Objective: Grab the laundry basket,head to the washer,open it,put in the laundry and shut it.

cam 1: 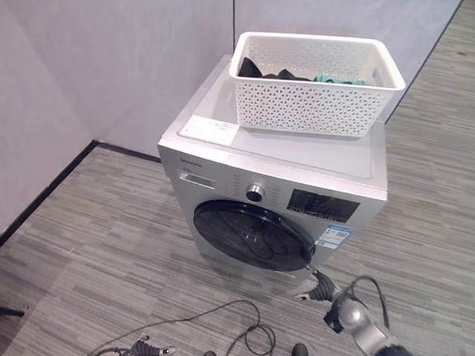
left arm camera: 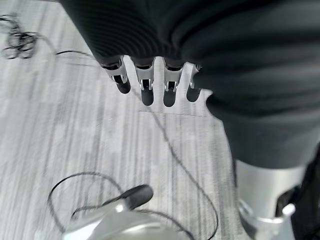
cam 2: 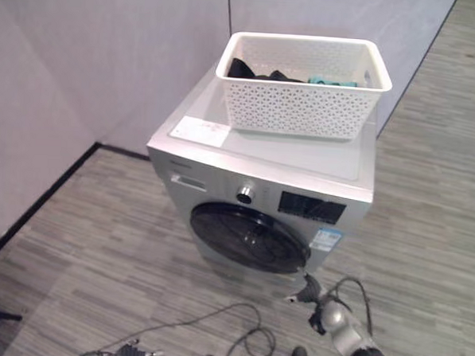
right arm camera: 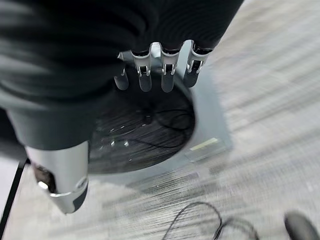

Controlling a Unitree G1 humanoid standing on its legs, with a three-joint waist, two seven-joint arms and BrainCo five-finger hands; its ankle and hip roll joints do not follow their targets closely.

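Observation:
A silver front-loading washer (cam 1: 302,159) stands against the wall, its dark round door (cam 1: 250,234) shut. On its lid sits the white perforated laundry basket (cam 1: 309,106), holding dark clothes (cam 1: 259,70) and a teal piece (cam 1: 338,80). My right hand (cam 1: 318,289) hovers low by the door's lower right edge. In the right wrist view its fingers (right arm camera: 167,80) hang relaxed just in front of the door glass (right arm camera: 145,135), holding nothing. My left hand (cam 1: 145,350) hangs low over the floor at the bottom left, fingers (left arm camera: 147,92) relaxed and empty.
Grey partition walls close in behind and left of the washer, with a black baseboard (cam 1: 37,203) along the left wall. A white sheet (cam 1: 210,129) lies on the lid's front left corner. The knob (cam 1: 255,192) and display (cam 1: 322,206) sit above the door. Striped grey floor spreads in front and right.

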